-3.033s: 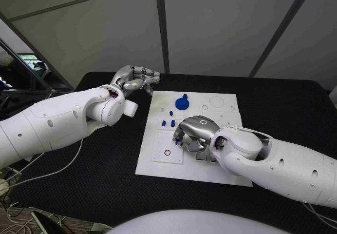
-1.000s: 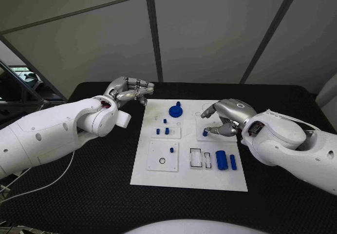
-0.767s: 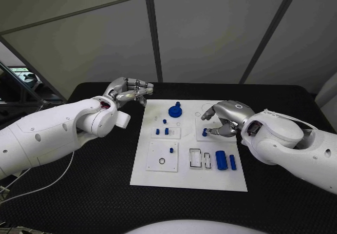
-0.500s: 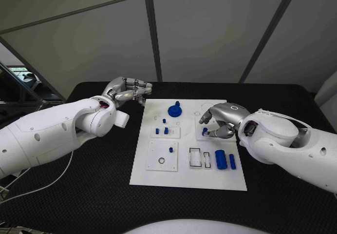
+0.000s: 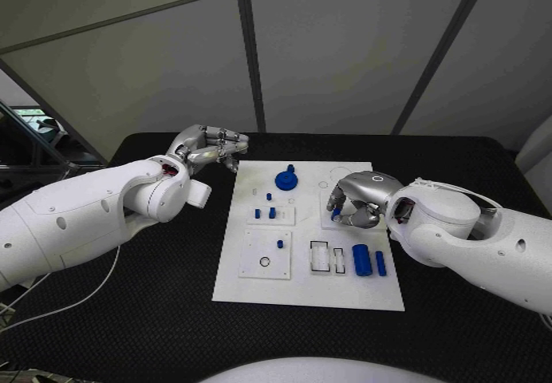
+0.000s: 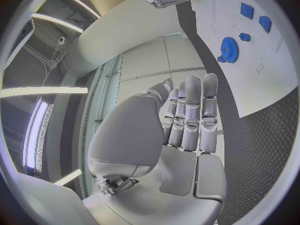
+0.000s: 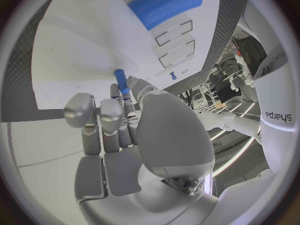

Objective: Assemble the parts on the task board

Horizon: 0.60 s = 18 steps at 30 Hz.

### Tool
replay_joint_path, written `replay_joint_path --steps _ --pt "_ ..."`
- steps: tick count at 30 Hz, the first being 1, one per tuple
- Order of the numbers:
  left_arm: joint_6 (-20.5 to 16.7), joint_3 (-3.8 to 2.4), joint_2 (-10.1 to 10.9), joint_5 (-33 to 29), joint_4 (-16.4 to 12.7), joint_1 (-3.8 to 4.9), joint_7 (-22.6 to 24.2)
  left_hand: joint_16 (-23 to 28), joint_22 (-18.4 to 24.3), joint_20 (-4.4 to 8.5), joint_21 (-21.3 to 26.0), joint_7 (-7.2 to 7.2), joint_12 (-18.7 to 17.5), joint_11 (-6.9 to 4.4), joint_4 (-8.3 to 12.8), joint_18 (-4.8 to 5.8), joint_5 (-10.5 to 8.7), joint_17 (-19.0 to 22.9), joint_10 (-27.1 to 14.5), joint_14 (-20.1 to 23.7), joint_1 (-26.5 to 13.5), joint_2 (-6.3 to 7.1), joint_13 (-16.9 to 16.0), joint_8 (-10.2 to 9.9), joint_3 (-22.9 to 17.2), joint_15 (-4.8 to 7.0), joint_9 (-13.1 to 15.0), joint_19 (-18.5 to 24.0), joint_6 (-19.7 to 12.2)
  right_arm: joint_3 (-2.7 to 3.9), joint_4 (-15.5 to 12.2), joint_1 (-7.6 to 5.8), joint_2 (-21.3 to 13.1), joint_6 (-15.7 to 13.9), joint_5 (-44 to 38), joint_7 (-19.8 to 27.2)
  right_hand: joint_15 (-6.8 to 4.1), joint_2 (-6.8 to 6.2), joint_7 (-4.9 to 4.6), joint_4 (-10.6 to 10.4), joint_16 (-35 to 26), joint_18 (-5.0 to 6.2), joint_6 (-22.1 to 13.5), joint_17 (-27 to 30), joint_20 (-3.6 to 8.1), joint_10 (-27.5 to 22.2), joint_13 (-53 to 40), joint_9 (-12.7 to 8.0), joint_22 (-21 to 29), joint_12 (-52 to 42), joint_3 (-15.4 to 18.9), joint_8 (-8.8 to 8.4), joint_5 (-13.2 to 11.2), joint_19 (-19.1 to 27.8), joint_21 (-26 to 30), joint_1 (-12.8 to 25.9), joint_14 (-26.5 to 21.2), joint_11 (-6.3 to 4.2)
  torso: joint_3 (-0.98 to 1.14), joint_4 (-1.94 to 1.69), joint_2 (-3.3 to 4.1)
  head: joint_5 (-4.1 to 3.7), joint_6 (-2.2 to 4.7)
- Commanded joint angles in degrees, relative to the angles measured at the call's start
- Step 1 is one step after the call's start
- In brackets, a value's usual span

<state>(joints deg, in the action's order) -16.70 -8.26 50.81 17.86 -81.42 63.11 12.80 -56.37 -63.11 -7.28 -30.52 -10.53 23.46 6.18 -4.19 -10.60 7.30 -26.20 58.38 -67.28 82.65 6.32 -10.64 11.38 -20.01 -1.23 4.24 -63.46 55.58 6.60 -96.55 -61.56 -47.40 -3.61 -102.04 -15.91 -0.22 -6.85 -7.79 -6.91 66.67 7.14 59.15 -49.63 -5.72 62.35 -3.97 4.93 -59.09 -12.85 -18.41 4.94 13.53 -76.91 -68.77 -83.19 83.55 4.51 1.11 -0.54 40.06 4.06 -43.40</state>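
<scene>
- Near the task board's near right edge lie a blue cylinder and a thinner blue bar.
- The right hand, over the board's right half, is closing its fingers around a small upright blue peg.
- A blue gear stands near the far edge.
- The left hand, fingers curled in and holding nothing, hovers off the far left corner.

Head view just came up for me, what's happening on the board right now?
The right hand is over the upper right part of the task board, closing its fingertips around a small blue peg, just above the white surface. The left hand hovers off the board's far left corner, fingers curled, holding nothing. A blue gear, a few small pegs and two blue cylinders sit on the board.
</scene>
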Motion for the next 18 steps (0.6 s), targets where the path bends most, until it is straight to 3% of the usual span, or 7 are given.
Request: replay_joint_path --steps 1,11,18 --pt "0.67 -0.03 -0.06 -0.15 0.01 0.1 0.19 0.29 0.07 -0.02 0.32 -0.02 0.21 -0.01 -0.15 0.18 0.27 0.07 -0.42 0.17 -0.26 -0.27 -0.09 -0.18 -0.3 -0.37 -0.08 -0.4 -0.35 0.01 -0.11 -0.05 0.07 1.19 -1.08 -0.88 -0.08 0.06 -0.09 0.05 0.31 -0.9 0.96 0.01 -0.04 0.87 0.11 0.12 -0.29 0.47 -0.86 0.34 0.24 -0.51 -0.51 -0.81 0.39 -0.03 0.0 0.05 -0.02 0.04 -0.07" --pt "0.77 -0.03 -0.02 -0.15 0.05 0.1 0.02 0.28 0.14 -0.05 0.41 0.0 0.36 -0.03 -0.16 0.18 0.28 0.07 -0.45 0.14 -0.29 -0.38 -0.14 -0.1 -0.37 -0.37 -0.05 -0.45 -0.32 -0.01 -0.47 -0.03 -0.11 0.64 -1.28 -1.42 -0.2 0.17 -0.17 0.6 0.23 -1.06 2.93 0.07 0.09 3.07 0.09 0.29 -1.16 1.74 -3.63 0.45 0.01 -0.9 -1.26 -0.99 0.52 -0.2 -0.01 0.03 -0.06 0.08 -0.16" --pt "0.86 -0.03 -0.07 -0.15 0.13 0.1 -0.03 0.27 0.17 -0.05 0.44 0.04 0.43 -0.05 -0.14 0.17 0.29 0.07 -0.46 0.12 -0.24 -0.47 -0.17 -0.06 -0.44 -0.36 -0.04 -0.47 -0.29 -0.01 -1.14 -0.02 -0.12 -2.17 -1.64 -1.36 -0.76 1.21 0.1 2.24 0.29 -1.33 5.31 -0.12 0.51 5.83 -0.38 0.79 -2.78 1.62 -5.93 1.44 -1.27 -1.62 -2.51 -2.4 0.57 -0.78 0.02 0.11 -0.1 -0.02 -0.06"
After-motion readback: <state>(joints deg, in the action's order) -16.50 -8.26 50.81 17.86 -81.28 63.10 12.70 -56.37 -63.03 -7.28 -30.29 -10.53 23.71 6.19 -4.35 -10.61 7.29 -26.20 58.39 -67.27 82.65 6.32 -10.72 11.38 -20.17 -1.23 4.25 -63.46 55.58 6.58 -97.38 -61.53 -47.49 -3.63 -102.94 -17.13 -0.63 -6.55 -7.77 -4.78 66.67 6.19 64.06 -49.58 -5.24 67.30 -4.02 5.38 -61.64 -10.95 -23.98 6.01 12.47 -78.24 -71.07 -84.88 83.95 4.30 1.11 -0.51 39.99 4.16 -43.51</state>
